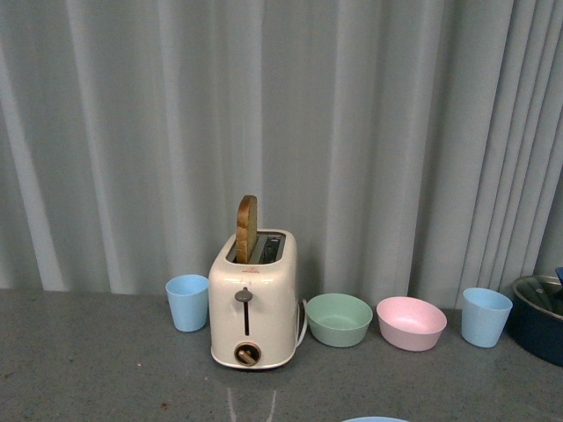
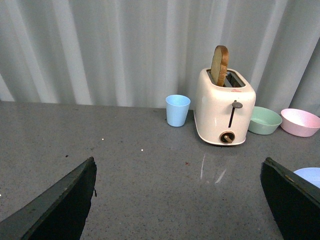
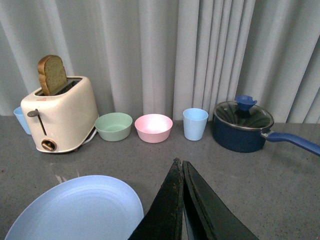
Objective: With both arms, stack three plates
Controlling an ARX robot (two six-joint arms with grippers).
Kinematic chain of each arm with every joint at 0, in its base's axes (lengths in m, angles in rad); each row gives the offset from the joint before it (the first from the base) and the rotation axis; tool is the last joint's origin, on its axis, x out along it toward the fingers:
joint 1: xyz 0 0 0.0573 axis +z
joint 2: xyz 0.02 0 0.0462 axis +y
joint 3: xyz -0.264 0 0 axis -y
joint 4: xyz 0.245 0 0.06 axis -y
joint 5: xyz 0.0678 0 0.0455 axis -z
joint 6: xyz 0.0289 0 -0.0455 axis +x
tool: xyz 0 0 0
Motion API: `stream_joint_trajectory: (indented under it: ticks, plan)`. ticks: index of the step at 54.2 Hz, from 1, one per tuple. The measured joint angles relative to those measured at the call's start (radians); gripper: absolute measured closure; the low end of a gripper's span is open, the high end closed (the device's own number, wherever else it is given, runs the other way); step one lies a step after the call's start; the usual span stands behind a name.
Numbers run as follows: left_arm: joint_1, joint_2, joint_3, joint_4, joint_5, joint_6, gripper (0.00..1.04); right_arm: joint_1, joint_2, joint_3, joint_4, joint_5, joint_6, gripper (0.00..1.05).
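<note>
Only the light blue plate (image 3: 75, 210) shows; it lies flat on the grey counter, just beside my right gripper (image 3: 180, 165). That gripper is shut, its two black fingers pressed together with nothing between them, the tips above bare counter. A sliver of the same plate (image 1: 376, 419) peeks in at the front view's lower edge, and its rim (image 2: 309, 175) shows by one finger of my left gripper (image 2: 177, 200). The left gripper is open wide over bare counter, holding nothing. The pink and cream plates are out of view. Neither arm appears in the front view.
A cream toaster (image 1: 253, 303) with a bread slice stands at the back by the curtain. A light blue cup (image 1: 187, 301) is on its left; a green bowl (image 1: 339, 318), pink bowl (image 1: 411, 323) and second blue cup (image 1: 486, 316) are on its right. A dark blue lidded pot (image 3: 243, 125) sits far right.
</note>
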Motion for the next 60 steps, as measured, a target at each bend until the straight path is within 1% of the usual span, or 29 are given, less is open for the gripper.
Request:
stream_joint_trajectory:
  ticks: [15, 21, 45, 53, 54, 58, 60]
  plan:
    - [0.000, -0.001, 0.000, 0.000, 0.000, 0.000, 0.07, 0.000, -0.025, -0.029, 0.000, 0.000, 0.000, 1.02]
    - [0.000, -0.001, 0.000, 0.000, 0.000, 0.000, 0.07, 0.000, -0.061, -0.069, 0.005, 0.000, 0.000, 1.02]
    - [0.000, -0.001, 0.000, 0.000, 0.000, 0.000, 0.07, 0.000, -0.062, -0.069, 0.005, 0.000, -0.002, 1.01]
    - [0.000, -0.001, 0.000, 0.000, 0.000, 0.000, 0.07, 0.000, -0.062, -0.069, 0.005, 0.000, -0.001, 0.73]
    - [0.000, -0.001, 0.000, 0.000, 0.000, 0.000, 0.07, 0.000, -0.062, -0.069, 0.005, 0.000, -0.001, 0.71]
    - [0.000, -0.001, 0.000, 0.000, 0.000, 0.000, 0.07, 0.000, -0.062, -0.069, 0.005, 0.000, -0.001, 0.57]
    - [0.000, -0.001, 0.000, 0.000, 0.000, 0.000, 0.07, 0.000, -0.062, -0.069, 0.005, 0.000, -0.001, 0.51]
